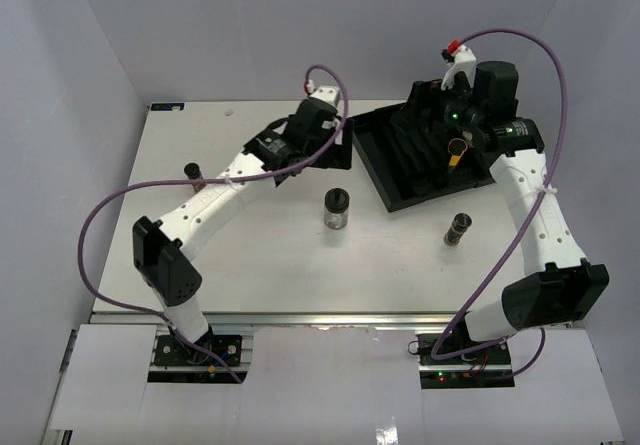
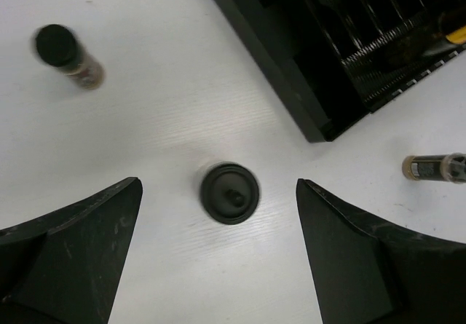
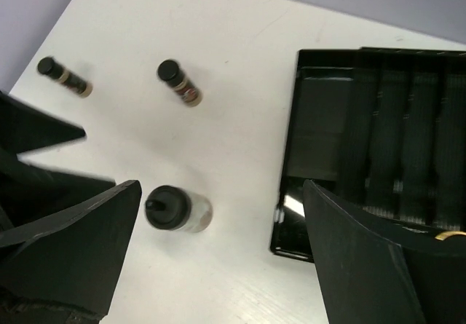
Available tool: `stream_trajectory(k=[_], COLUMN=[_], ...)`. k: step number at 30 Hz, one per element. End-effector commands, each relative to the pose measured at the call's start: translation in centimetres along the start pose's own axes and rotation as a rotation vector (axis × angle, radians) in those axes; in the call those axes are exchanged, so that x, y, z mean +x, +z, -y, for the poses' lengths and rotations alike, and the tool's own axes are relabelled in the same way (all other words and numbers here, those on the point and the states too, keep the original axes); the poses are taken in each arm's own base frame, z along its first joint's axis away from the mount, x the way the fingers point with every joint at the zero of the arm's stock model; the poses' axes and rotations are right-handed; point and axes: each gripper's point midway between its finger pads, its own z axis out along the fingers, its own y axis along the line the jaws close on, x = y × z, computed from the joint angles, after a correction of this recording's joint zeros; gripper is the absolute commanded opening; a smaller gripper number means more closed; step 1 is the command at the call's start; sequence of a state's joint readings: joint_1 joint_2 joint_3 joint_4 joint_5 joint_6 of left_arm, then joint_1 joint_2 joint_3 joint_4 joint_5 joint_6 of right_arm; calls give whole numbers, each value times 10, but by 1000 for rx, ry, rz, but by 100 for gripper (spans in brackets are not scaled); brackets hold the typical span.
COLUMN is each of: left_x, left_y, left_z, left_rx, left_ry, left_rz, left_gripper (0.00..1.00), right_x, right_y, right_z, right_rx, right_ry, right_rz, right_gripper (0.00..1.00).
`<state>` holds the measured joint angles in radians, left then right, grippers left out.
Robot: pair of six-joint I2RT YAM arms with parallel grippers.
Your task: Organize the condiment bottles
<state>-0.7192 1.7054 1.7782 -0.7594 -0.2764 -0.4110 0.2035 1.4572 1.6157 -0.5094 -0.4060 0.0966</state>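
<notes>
Left gripper gapes wide, holding nothing, over a wide jar standing cap-up at the centre of the table; right gripper, equally wide and empty, hangs above the black tray at 1 o'clock, which holds one yellow bottle, its axis unclear. Left bottle at 9 o'clock and right bottle at 4 o'clock stand cap-up

clear jar upright, centre | brown jar to its right | 3rd jar far left | yellow jar prob. in tray

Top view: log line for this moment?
left gripper open above upright jar | right gripper open over tray | yellow bottle in tray | left bottle, right bottle on table
</notes>
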Motion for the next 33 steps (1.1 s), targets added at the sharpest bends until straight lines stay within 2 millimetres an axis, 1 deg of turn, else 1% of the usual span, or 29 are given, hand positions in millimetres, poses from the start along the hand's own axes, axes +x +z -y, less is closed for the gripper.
stream_trajectory(k=[1,2,3,4,5,7,8,9,11,12,15,20,25,29,33], left_x=[3,4,10,17,19,19,22,22,22,22,18,11,8,11,14], left_y=[-32,-33,-36,-40,-42,-50,-54,-56,-66,-70,-77,-85,-88,-82,-77], left_z=[-117,-144,-162,-176,-185,-220,-229,-230,-244,-249,-255,-255,-254,-249,-250], left_rx=[-170,-210,-229,-240,-245,-276,-278,-270,-282,-292,-304,-302,-297,-262,-263], left_ry=[-167,-212,-243,-269,-289,-361,-383,-391,-412,-417,-425,-431,-428,-438,-443], left_rz=[-71,-70,-75,-82,-79,-46,-38,-37,-4,6,35,74,94,80,70], left_gripper=[98,98,98,98,98,98,98,98,98,98,98,98,98,98,98], right_x=[13,20,27,36,42,59,69,76,106,114,147,181,208,222,233], right_y=[18,23,30,38,43,55,61,66,80,84,98,113,122,123,124], right_z=[-47,-53,-63,-73,-79,-91,-96,-100,-104,-104,-102,-90,-79,-78,-78], right_rx=[-86,-89,-93,-97,-101,-110,-111,-108,-84,-77,-33,22,42,35,25], right_ry=[-14,-19,-29,-40,-47,-59,-66,-74,-93,-103,-140,-184,-211,-226,-236], right_rz=[-57,-75,-96,-118,-133,-177,-205,-223,-300,-324,-422,-508,-577,-609,-636], right_gripper=[98,98,98,98,98,98,98,98,97,97,96,97,98,100,100])
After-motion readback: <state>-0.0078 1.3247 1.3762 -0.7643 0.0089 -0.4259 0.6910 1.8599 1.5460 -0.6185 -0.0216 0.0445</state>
